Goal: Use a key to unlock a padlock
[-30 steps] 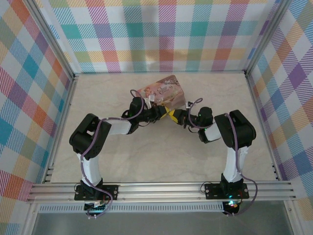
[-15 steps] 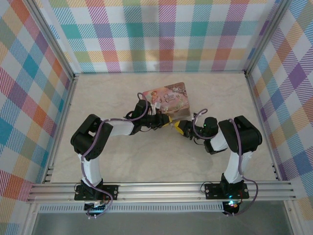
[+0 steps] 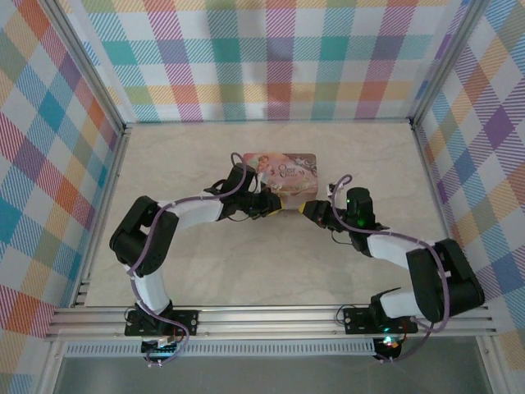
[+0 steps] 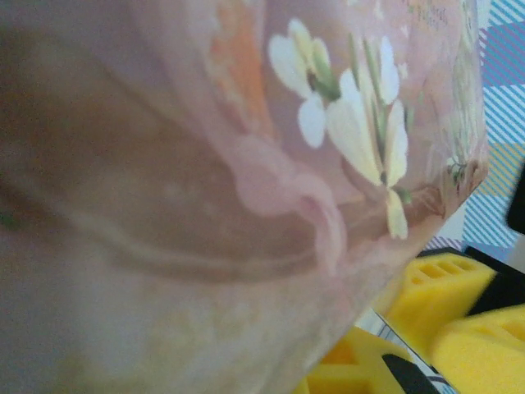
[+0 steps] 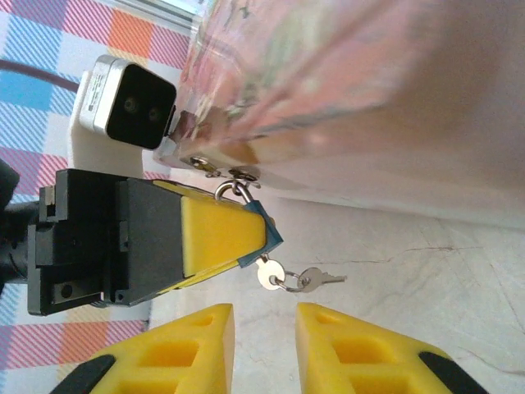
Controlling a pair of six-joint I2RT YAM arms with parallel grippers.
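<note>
Since a second ago the tin [image 3: 287,171] has swung from tilted to square across the centre of the top view. The right arm has folded out toward the lower right, its jaws parting. In the right wrist view the left gripper [image 5: 246,234], left of centre, is clamped on the padlock [image 5: 267,233]. The shackle [image 5: 232,191] hooks through the tin's hasp just above. The key [image 5: 266,275] hangs at the padlock's lower corner, seemingly seated in the keyhole, with a ring and a spare key [image 5: 321,279] trailing to its right. The right gripper [image 5: 264,345], at the bottom edge, stands apart and empty just below the key. The key looks light, thin, stiff and slippery. I'd pinch its round head flat between the pads and turn gently, since the blade could bend.
</note>
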